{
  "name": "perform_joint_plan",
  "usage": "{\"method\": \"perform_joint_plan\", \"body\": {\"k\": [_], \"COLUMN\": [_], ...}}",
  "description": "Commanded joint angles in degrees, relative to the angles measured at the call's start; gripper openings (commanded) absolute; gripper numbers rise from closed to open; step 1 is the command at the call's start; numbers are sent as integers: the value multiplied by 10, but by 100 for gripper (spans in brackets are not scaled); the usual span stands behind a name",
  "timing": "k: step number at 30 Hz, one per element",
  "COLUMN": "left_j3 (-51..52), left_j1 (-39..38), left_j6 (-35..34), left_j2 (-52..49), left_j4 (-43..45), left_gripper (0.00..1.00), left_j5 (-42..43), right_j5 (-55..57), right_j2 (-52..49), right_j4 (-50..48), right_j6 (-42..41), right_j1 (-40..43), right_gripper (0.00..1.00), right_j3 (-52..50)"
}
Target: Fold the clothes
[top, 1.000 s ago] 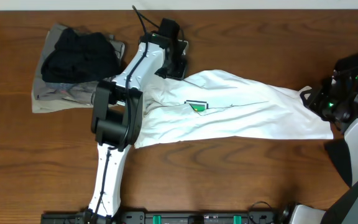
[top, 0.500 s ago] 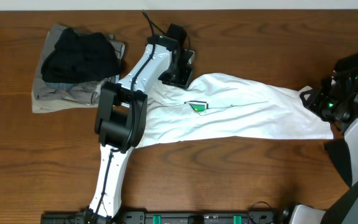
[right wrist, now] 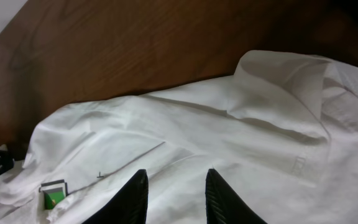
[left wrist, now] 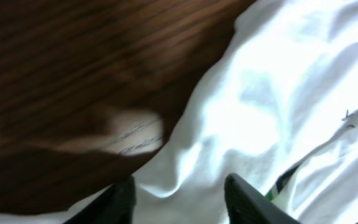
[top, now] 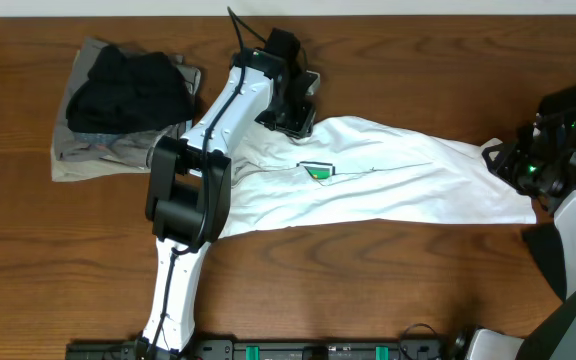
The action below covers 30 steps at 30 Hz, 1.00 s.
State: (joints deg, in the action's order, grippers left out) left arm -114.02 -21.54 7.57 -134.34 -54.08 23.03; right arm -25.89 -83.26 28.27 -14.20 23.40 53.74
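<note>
A white T-shirt (top: 388, 185) lies stretched out across the table, its small green print (top: 317, 170) facing up. My left gripper (top: 296, 112) sits low over the shirt's upper left edge. In the left wrist view its gripper (left wrist: 180, 180) is open, with a soft fold of the T-shirt (left wrist: 260, 93) lying loose between the fingers. My right gripper (top: 501, 158) is at the shirt's right end. In the right wrist view that gripper (right wrist: 176, 171) stands open well above smooth white T-shirt (right wrist: 185, 137) cloth. A black garment (top: 128, 88) rests on a grey-khaki one (top: 93, 160) at the far left.
The brown wooden table (top: 388, 60) shows bare along the back edge and in front of the shirt. The left arm's dark elbow (top: 183, 195) overlaps the shirt's left end. The garment pile lies close to the left arm's reach.
The left gripper has shifted a little to the right along the shirt's upper edge, and its jaws have widened. The right arm and the shirt's right end have not moved.
</note>
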Motion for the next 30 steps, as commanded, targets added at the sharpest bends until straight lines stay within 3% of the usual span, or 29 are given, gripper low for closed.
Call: {"method": "perform_joint_plan", "body": {"k": [1,4,14,19,30], "left_j3": [-3,12,36,36,36], "left_j1": [-2,-2,-9,-17,-23], "left_j6": [27,44,44,44,57], "left_j2": [14,13,-10,-14,-28], "left_j4": [-1,16,68,67,62], "left_gripper": [52,55,54,33,28], "left_j5": [19,18,16,16,10], "right_j5": [0,0,0,0,-5], "right_j2": [1,1,1,1,1], "right_j4": [0,0,5,11,16], "right_j6": [5,5,5,5,5], "right_j1": [-3,-3,-3,-3,-3], "right_gripper": [29,29,28,28,27], "right_j3": [3,3,3,3,3]}}
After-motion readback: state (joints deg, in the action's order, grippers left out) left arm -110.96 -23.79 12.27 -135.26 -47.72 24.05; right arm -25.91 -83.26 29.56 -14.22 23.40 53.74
